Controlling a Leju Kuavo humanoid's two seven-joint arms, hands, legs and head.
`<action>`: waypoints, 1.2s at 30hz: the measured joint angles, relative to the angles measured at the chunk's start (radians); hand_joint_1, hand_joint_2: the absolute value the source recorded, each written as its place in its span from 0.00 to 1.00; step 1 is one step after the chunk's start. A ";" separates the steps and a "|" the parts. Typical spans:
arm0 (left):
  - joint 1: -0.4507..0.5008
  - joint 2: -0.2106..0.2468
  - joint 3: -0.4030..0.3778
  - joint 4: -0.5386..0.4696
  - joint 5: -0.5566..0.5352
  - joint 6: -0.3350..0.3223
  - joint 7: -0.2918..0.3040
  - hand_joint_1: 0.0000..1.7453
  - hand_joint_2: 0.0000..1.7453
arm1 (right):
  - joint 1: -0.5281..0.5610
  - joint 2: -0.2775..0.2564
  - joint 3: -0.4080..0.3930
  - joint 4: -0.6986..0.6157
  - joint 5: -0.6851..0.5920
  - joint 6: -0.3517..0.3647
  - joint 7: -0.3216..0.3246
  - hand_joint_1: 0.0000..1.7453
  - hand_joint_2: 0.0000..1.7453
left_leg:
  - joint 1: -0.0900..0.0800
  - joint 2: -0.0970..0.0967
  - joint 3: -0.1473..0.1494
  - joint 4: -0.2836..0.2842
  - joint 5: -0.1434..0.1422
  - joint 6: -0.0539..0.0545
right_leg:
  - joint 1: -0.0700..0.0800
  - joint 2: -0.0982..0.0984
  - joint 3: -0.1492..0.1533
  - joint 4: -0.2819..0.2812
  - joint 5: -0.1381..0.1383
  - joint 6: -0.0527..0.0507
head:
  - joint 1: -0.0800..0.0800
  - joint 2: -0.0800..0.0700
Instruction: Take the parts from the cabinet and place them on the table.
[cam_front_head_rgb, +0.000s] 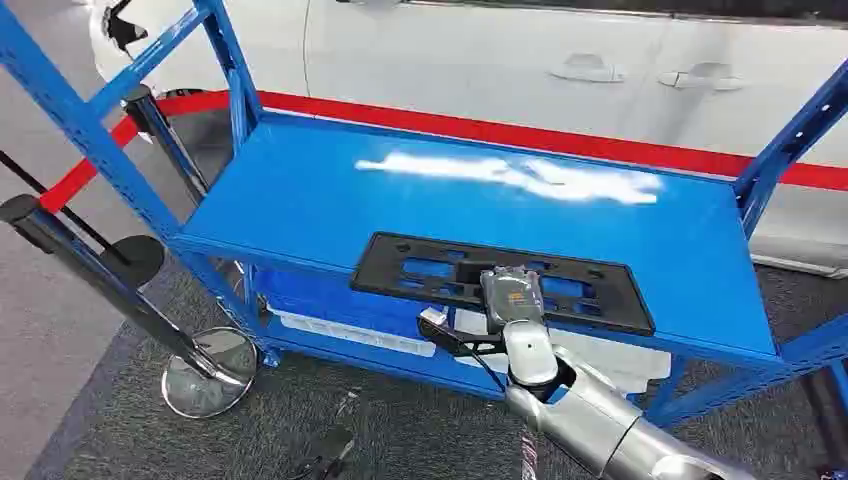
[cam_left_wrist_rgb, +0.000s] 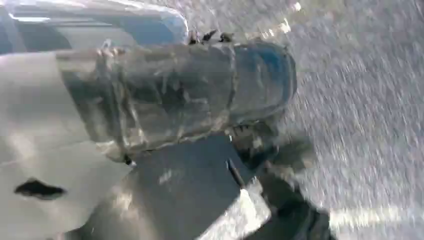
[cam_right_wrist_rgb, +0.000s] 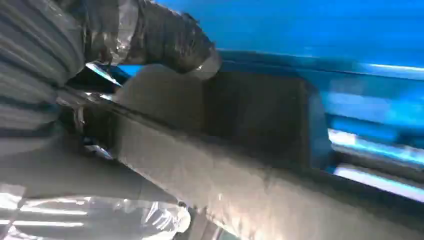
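1. The part (cam_front_head_rgb: 500, 280) is a flat, black, long rectangular plastic frame with several cut-out openings through which blue shows; it looks like a number-plate holder.
2. It lies flat on the blue surface (cam_front_head_rgb: 300, 190), along the near edge, stretching out to both sides of the right hand (cam_front_head_rgb: 512, 296) and slightly skewed to that edge.
3. The right hand lies over the frame's near rim, about at its middle, with the silver forearm rising to it from below the edge.
4. In the right wrist view the thumb (cam_right_wrist_rgb: 170, 35) is on top of the dark frame (cam_right_wrist_rgb: 260, 115) and the fingers go underneath, so the right hand holds the part by its near rim.
5. The left hand (cam_left_wrist_rgb: 175, 95) appears blurred in its wrist view, over grey floor; whether it is wide or narrow I cannot tell.
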 joint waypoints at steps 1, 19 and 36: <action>-0.001 0.000 0.000 0.000 -0.004 -0.001 0.001 0.00 0.00 | -0.001 0.000 0.000 -0.001 -0.010 0.003 0.000 0.92 1.00 | 0.002 0.001 0.002 -0.006 0.006 0.005 | -0.005 -0.001 -0.012 0.019 -0.018 0.002 | 0.001 0.000; 0.006 -0.005 0.000 0.000 0.005 -0.001 -0.027 0.00 1.00 | -0.009 0.006 0.000 -0.029 -0.015 -0.034 -0.003 0.96 1.00 | 0.004 0.000 -0.104 0.211 -0.109 -0.039 | -0.007 -0.003 0.004 0.006 -0.011 -0.036 | 0.005 0.000; 0.016 -0.005 0.000 0.000 -0.007 0.024 -0.066 0.00 1.00 | 0.026 -0.021 -0.024 -0.127 -0.109 -0.193 -0.007 0.94 1.00 | 0.000 0.002 -0.006 -0.004 0.006 0.013 | -0.001 -0.003 -0.141 0.301 -0.146 0.001 | 0.011 0.000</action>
